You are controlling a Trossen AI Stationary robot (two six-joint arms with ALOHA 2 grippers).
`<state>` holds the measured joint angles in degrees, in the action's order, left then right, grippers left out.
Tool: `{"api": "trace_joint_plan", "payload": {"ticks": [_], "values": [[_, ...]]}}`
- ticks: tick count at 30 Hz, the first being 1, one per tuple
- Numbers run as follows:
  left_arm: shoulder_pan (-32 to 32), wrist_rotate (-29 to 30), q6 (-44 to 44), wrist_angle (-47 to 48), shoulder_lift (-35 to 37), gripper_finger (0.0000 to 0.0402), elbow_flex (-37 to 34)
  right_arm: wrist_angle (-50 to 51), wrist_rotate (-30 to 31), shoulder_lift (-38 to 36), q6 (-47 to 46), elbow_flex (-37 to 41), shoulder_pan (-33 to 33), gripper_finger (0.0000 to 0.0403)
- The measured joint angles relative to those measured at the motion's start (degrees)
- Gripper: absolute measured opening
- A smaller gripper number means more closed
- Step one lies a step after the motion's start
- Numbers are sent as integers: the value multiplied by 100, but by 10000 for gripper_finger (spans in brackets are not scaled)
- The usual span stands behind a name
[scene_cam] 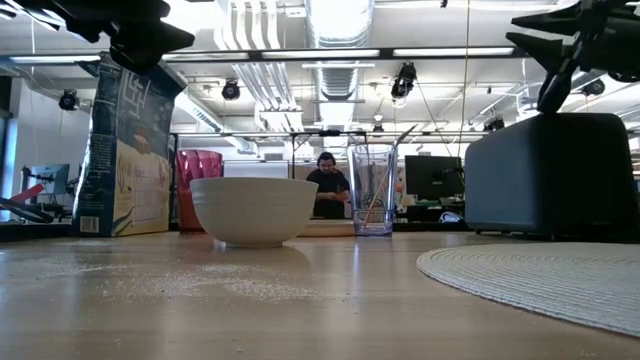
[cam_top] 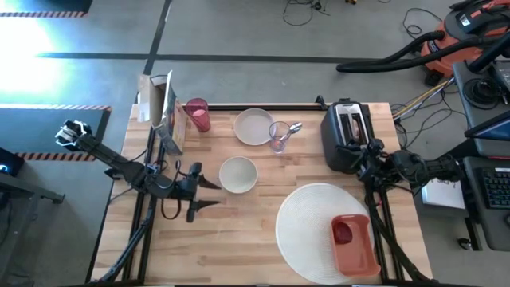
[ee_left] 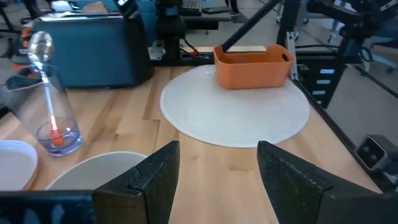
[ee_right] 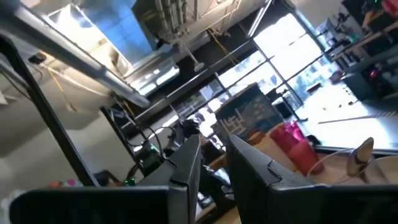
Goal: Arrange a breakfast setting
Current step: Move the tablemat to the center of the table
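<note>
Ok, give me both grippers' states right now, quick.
Left gripper: open, empty, beside the white bowl.
Right gripper: fingers nearly together, holding nothing, raised by the toaster.

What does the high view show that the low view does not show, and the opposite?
Only the high view shows the orange bin with something red inside it, resting on the placemat, and the pale plate. Only the low view shows a person in the room behind the table, and scattered crumbs on the wood in front of the bowl. Both show the bowl, the clear glass holding a spoon, the cereal box, the pink cup, the toaster and the placemat.
</note>
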<state>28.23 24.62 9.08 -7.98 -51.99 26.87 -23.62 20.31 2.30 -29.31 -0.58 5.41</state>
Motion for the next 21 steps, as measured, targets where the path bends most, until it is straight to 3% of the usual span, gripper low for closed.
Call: {"api": "trace_joint_plan", "payload": {"ticks": [5, 9, 21], "values": [[0, -22, -52, -1, 0, 199, 0, -104, -58, 86, -111, 0, 0, 68], [0, -75, -53, -4, 0, 199, 0, -182, -80, 84, -707, 0, 0, 68], [0, -136, -61, -2, 13, 199, 0, -318, -56, 118, -354, -174, 8, 68]]}}
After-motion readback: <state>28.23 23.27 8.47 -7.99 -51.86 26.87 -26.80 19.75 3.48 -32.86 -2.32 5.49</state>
